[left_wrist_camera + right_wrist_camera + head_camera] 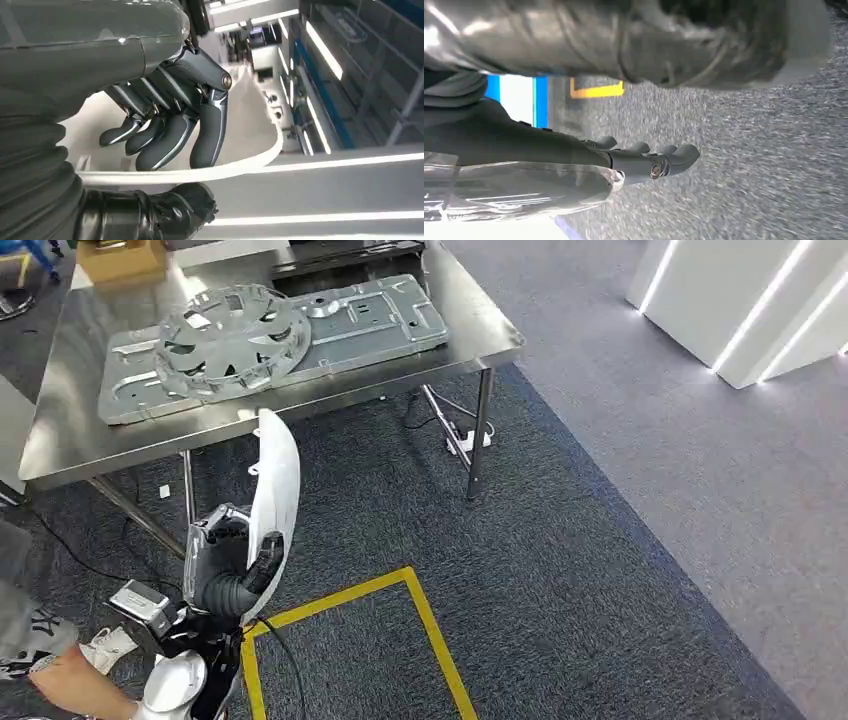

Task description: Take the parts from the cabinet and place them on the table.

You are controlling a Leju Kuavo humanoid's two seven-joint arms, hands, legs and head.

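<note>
Left hand (235, 565) grasping a white curved part (275, 495), held upright on edge in front of the body, above the dark carpet and short of the steel bench (60, 430). Seen close in the left wrist view: dark fingers (165, 142) curled over the part's concave inner face, thick thumb (185, 207) pressed against the opposite side, thin rim of the part (240, 167) running between them. Grip judged to sit near the part's lower end, with most of the shell standing free above the hand and well clear of the fingers. Right hand (644, 160) hanging beside the body above the carpet, fingers extended side by side, released, holding nothing. Bench already carrying a grey stamped metal plate (380, 325) with a round slotted metal disc (235, 335) lying on top of it; cardboard box (120, 260) at the far corner. Step in hand judged as the carry to the bench. Recommended: keep the pinch firm, since the long free end gives the part leverage to swing; clear the near bench edge before lowering; set down on bare steel at the near left, apart from the plate and disc; release only once the part rests steady. Yellow floor marking (420, 620) near the feet.
</note>
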